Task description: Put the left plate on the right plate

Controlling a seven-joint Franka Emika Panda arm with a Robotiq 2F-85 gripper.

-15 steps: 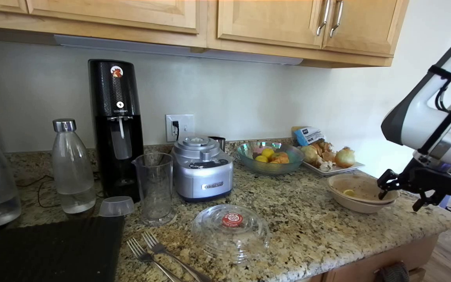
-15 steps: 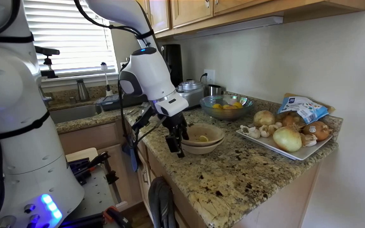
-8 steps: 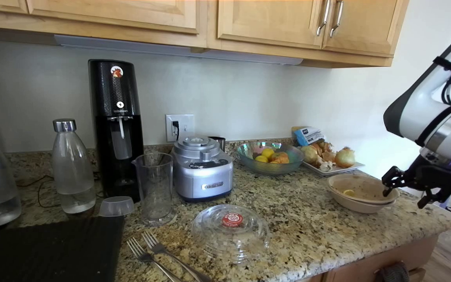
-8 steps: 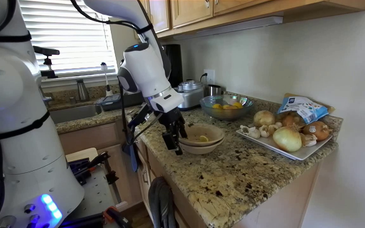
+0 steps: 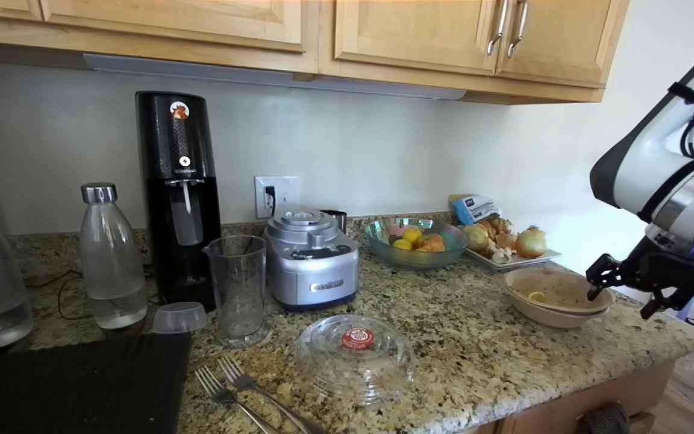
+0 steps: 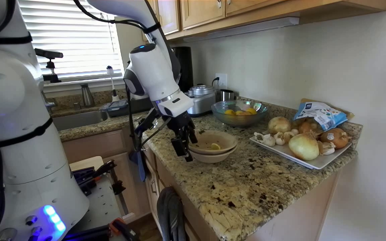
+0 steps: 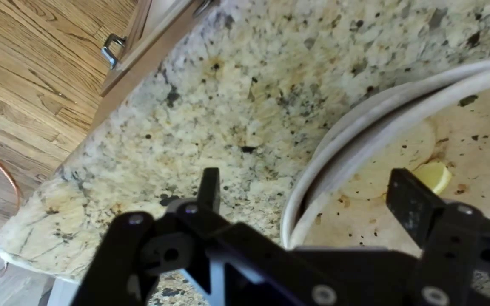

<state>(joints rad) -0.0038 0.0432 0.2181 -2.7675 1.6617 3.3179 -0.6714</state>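
Observation:
The left plate (image 5: 555,288), beige with a speckled inside and a lemon wedge in it, sits on top of the right plate (image 5: 555,318), paler and beneath it. Both exterior views show the stack, with the left plate (image 6: 209,138) above and the right plate (image 6: 213,158) below. In the wrist view the left plate (image 7: 479,140) lies slightly tilted inside the right plate (image 7: 293,201), with a dark gap between rims. My gripper (image 7: 309,189) is open and holds nothing. One finger is over the left plate's inside, the other outside the rims, over the counter; the gripper (image 6: 191,149) is at the stack's near edge.
A glass fruit bowl (image 6: 240,117) and a white tray (image 6: 317,164) with onions and garlic stand behind the plates. The counter's edge (image 7: 100,127) is close to the gripper. A clear plastic lid (image 5: 356,361) and forks (image 5: 244,386) lie further along the counter.
My gripper has moved slightly up and away from the middle of the plates. The two stacked plates have not moved.

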